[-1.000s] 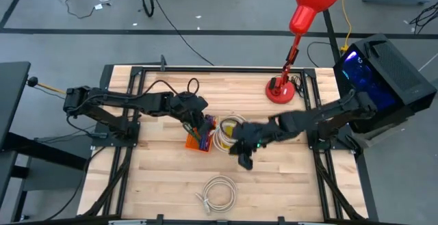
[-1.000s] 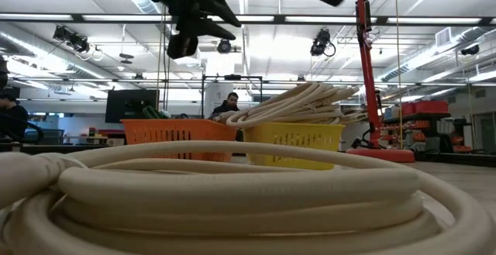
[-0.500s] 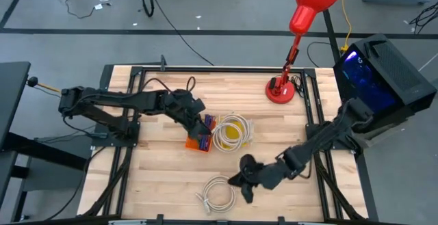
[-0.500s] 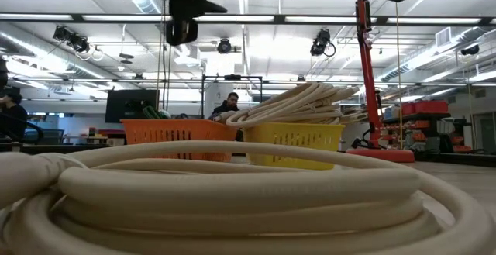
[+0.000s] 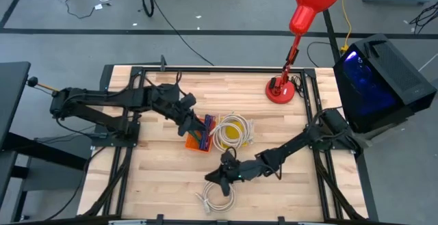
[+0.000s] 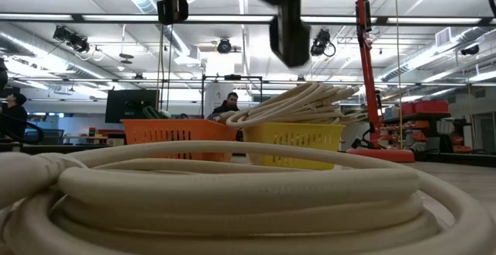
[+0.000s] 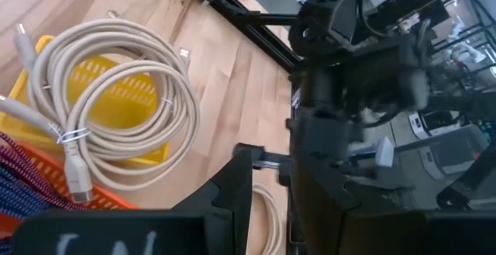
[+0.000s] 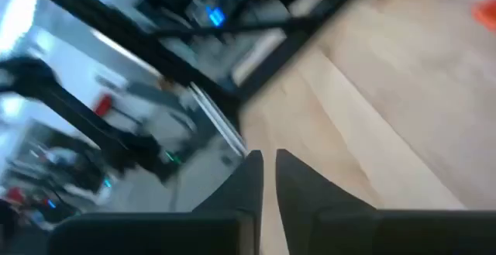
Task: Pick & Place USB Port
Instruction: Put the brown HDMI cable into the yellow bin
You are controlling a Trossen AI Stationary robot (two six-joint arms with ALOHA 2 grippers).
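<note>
A loose coil of white USB cable [image 5: 220, 194] lies flat on the wooden table near its front edge and fills the foreground of the low view [image 6: 232, 193]. Well above its far side, my right gripper [image 5: 212, 178] hovers with its fingers [image 8: 266, 162] almost together and nothing between them. A second white coil [image 7: 116, 92] rests on the rim of the yellow basket [image 5: 231, 133]. Beside that basket stands the orange basket [image 5: 198, 140], holding dark and red cables. My left gripper [image 5: 192, 117] hangs open above the orange basket's far left side, holding nothing.
A red desk lamp [image 5: 282, 88] stands at the far right of the table. A black computer case with blue light [image 5: 376, 74] sits off the right edge. Black frame rails [image 5: 130, 150] run along both sides. Bare wood lies left of the loose coil.
My right gripper has swung from beside the yellow basket toward the table's near edge and left, sinking but still well above the loose coil. My left gripper has risen and drawn back from the orange basket toward the far left.
</note>
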